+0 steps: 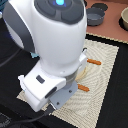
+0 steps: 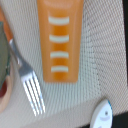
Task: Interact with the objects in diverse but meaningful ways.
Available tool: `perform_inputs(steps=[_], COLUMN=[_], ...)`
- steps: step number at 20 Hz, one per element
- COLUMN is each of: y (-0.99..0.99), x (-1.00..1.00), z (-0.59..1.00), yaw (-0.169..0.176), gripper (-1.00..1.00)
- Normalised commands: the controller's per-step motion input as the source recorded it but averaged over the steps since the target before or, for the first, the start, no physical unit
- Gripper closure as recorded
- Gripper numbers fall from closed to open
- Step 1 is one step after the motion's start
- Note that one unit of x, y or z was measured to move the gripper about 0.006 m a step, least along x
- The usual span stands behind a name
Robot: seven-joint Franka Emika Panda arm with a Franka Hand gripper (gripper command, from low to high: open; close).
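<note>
The arm is parked low over the woven placemat [image 1: 102,70], and in the exterior view its white body blocks nearly everything under it. You only get two orange handle tips [image 1: 93,62] poking out on that view's right, prob the cutlery, plus a grey pot [image 1: 96,16] far back and well apart from the mat.

The wrist view is more useful. The ridged yellow-orange bread block [image 2: 60,40] lies flat on the mat, long side running away from the cam, pale ridges across its top. It's pretty much centred under the wrist, so my guess is the arm lined up on it on purpose for a straight-down grab across the narrow width.

A silver fork [image 2: 27,82] lies just beside the block, tines toward the near edge, not touching it afaict. It's laid out like a place setting, which would explain the parallel layout. Past the fork there's a curved plate rim [image 2: 4,75], too cut off to say more. A pale blue rounded shape [image 2: 103,116] sits at the view's bottom right, prob part of the robot itself.

The gripper fingers don't show in either pic, so I can't tell if they're spread or closed, or whether they have anything. The block looks untouched tho.

One risk imo: with the fork that close, a wide grab could clip it.
</note>
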Motion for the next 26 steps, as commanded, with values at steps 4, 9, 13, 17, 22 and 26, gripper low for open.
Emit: perform_inputs(steps=[4, 9, 13, 17, 22, 26], y=[0.15, 0.01, 0.0, 0.0, 0.12, 0.18], x=[-0.87, -0.84, -0.9, -0.93, -1.0, -1.0], z=[-0.17, -0.53, -0.59, -0.5, -0.2, -0.12], yaw=[0.068, 0.059, 0.046, 0.02, 0.0, 0.0], gripper=[-1.0, -1.0, -1.0, -1.0, -1.0, -1.0])
